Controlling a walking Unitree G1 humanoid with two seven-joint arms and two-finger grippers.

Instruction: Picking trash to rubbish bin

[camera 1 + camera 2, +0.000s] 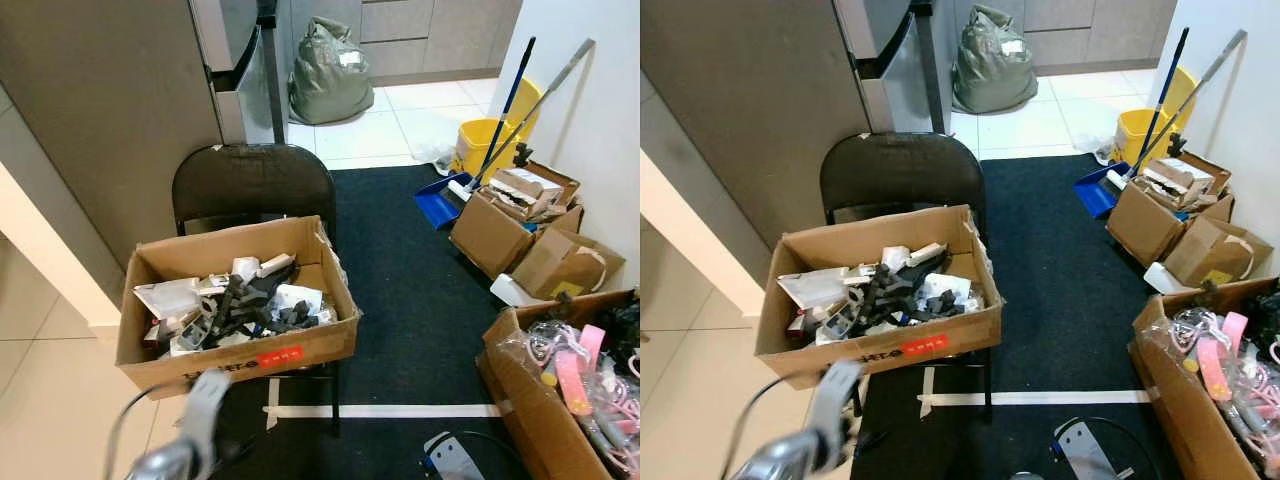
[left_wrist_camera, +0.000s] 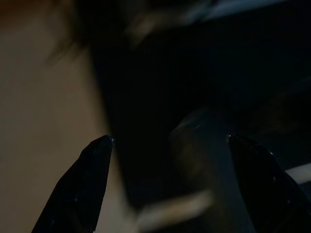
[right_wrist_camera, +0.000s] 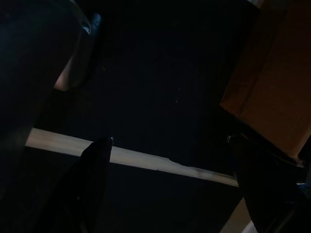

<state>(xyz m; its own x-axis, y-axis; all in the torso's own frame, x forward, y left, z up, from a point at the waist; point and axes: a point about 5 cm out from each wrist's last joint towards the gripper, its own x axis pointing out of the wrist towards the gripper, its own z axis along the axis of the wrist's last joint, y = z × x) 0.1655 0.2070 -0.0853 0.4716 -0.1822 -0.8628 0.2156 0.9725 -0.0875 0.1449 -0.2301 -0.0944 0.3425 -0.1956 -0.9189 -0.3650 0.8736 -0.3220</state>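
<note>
left gripper [image 2: 167, 187]: fingers spread apart, nothing between them; hangs low over the line where dark rug meets pale floor, view dim and blurred. left arm [image 1: 190, 425]: silver, blurred, at the near edge of the scene in front of the box.
right gripper [image 3: 170, 187]: fingers spread apart, holding nothing; hangs above the black rug [image 1: 420, 290] and a pale tape strip [image 3: 131, 158], a cardboard corner close by.
cardboard box of trash [image 1: 235, 345]: open, on the seat of a black folding chair [image 1: 250, 180]; holds white scraps and black pieces in a jumble; red label on its near wall.
second open box [image 1: 525, 395]: at the rug's right edge, with pink items in plastic.
more cartons [image 1: 520, 225]: along the right wall, beside a blue dustpan [image 1: 437, 203] and yellow mop bucket [image 1: 482, 140].
grey-green rubbish bag [image 1: 328, 72]: full, on the tiled floor past the rug's far edge.
</note>
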